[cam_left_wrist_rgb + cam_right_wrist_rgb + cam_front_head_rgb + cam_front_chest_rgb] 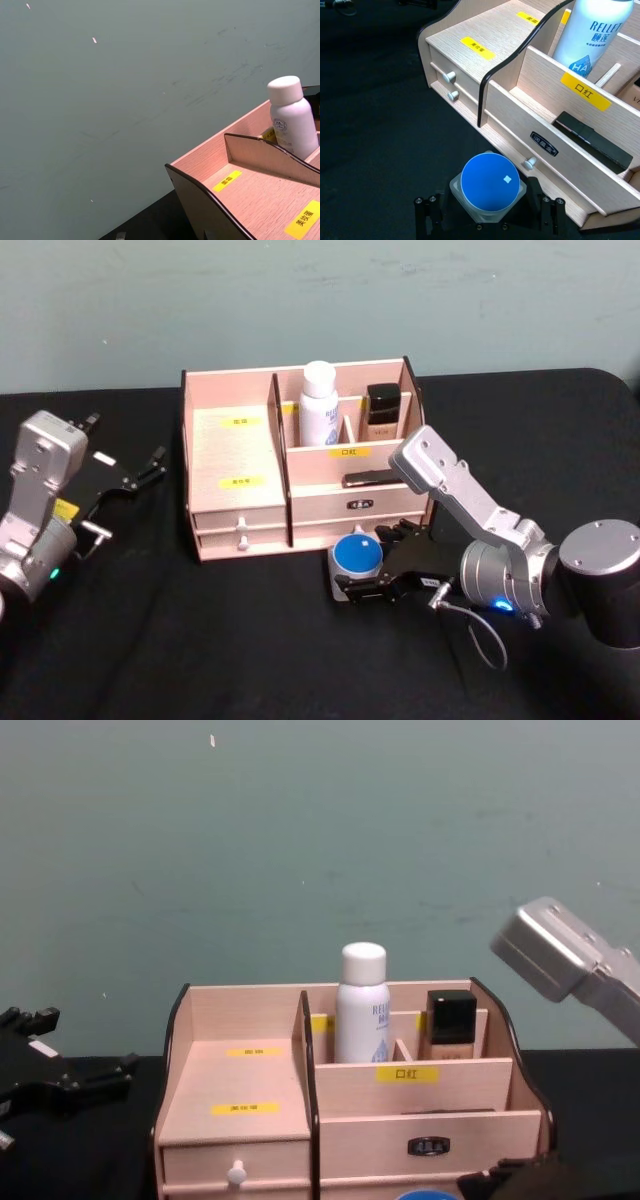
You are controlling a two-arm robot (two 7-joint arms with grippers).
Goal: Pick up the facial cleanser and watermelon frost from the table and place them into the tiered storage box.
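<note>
A small clear jar with a round blue lid [357, 553] [489, 182] sits just in front of the tiered storage box [235, 540] [520, 95] [240, 1070], below its right drawers. My right gripper [366, 578] [490, 212] is open around this jar, one black finger on each side. I cannot tell whether the jar rests on the table. A white bottle with blue print [319, 405] [592, 35] [361, 1005] [291, 120] stands upright in the box's back compartment. My left gripper [125, 440] [80, 1045] hovers open left of the box, holding nothing.
A dark-capped tan bottle [382, 405] [450, 1020] stands beside the white bottle. A flat black item [370, 478] [592, 140] lies in the yellow-labelled front tier. The table is covered in black cloth [200, 640], and a grey-green wall [300, 840] rises behind.
</note>
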